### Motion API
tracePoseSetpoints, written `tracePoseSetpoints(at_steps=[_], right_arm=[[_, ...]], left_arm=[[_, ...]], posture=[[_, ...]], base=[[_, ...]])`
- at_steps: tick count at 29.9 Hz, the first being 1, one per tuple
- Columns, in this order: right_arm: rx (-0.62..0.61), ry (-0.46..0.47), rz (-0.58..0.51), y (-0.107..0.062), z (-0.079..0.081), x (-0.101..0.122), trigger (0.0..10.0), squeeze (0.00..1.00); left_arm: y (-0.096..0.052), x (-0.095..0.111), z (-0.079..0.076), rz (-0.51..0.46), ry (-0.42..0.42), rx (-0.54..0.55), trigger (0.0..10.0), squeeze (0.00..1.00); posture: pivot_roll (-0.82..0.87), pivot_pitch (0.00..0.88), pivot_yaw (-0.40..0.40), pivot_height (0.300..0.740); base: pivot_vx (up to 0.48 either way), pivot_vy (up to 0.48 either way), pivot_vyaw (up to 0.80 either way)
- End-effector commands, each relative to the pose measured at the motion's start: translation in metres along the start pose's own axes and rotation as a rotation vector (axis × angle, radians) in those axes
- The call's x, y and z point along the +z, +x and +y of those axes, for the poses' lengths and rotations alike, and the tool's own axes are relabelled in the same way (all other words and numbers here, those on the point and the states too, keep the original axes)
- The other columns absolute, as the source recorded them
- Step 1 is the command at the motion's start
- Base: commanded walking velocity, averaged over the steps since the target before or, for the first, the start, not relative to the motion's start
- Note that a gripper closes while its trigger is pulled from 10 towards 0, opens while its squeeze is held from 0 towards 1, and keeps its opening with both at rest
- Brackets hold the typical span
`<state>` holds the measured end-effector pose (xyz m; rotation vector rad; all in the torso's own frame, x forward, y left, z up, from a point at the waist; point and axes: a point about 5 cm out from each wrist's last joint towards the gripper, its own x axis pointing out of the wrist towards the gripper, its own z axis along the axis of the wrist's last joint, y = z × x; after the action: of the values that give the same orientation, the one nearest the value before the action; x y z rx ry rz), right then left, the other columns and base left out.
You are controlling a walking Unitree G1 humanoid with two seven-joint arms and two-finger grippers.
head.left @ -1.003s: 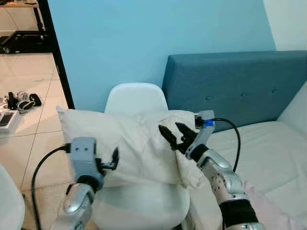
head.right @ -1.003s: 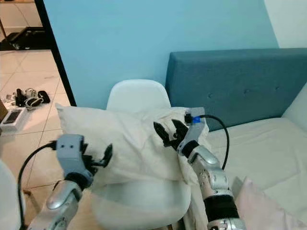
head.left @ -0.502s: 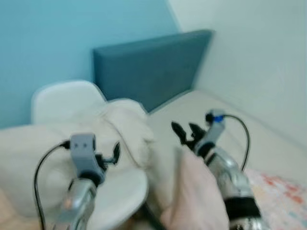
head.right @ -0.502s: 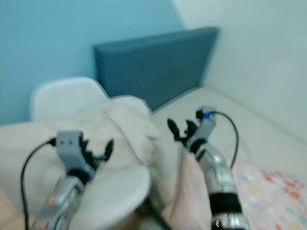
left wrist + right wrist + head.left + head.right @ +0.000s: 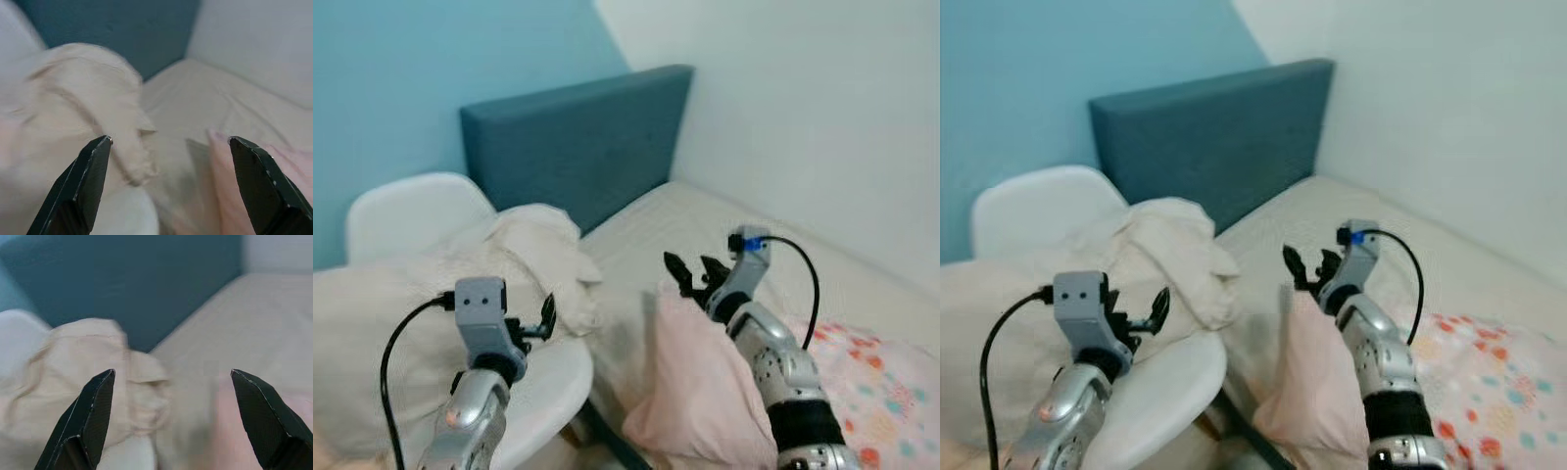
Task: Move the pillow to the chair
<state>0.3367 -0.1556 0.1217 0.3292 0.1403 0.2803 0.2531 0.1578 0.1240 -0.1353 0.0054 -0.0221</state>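
Note:
A cream pillow (image 5: 421, 284) lies across the seat of the white chair (image 5: 401, 206) at the left, one corner (image 5: 1185, 259) drooping off the seat edge toward the bed. My left gripper (image 5: 546, 315) hovers open just in front of the pillow, holding nothing. Over the bed, my right gripper (image 5: 690, 271) is open and empty above a pink pillow (image 5: 700, 392). Both wrist views look past spread fingers (image 5: 80, 183) (image 5: 85, 416) at the cream pillow (image 5: 83, 107) (image 5: 73, 367).
A blue headboard (image 5: 573, 147) stands behind the chair against the blue wall. The beige mattress (image 5: 705, 220) stretches to the right below a white wall. A floral-print cushion (image 5: 891, 392) lies at the bottom right, beside the pink pillow.
The camera has swung to the right, bringing the bed, white wall and pink pillow into view. The pillow rests on the chair, and both grippers stay open and clear of it.

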Motion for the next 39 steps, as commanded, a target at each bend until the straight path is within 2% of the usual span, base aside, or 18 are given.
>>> tracePoseSetpoints(at_steps=[1,17,25,39], right_arm=[[-0.038,0.013,0.02,-0.001,-0.007,-0.003,10.0,0.0],[-0.087,0.003,0.039,-0.007,-0.017,-0.008,10.0,0.0],[-0.094,-0.017,0.048,-0.009,-0.021,-0.011,10.0,0.0],[-0.094,-0.003,0.048,-0.009,-0.02,-0.011,10.0,0.0]], left_arm=[[-0.001,-0.004,-0.002,0.015,0.008,-0.005,10.0,0.0],[-0.001,-0.005,-0.002,0.001,0.026,-0.01,10.0,0.0],[0.001,-0.005,0.004,0.005,0.055,0.031,10.0,0.0],[0.004,-0.003,0.006,-0.007,0.078,0.047,10.0,0.0]], posture=[[-0.04,0.0,-0.106,0.74],[-0.05,0.0,-0.103,0.74],[-0.05,0.0,-0.102,0.74],[-0.05,0.0,-0.104,0.74]], base=[[0.0,0.0,-0.75],[0.0,0.0,-0.75],[0.0,0.0,-0.75],[0.0,0.0,-0.75]])
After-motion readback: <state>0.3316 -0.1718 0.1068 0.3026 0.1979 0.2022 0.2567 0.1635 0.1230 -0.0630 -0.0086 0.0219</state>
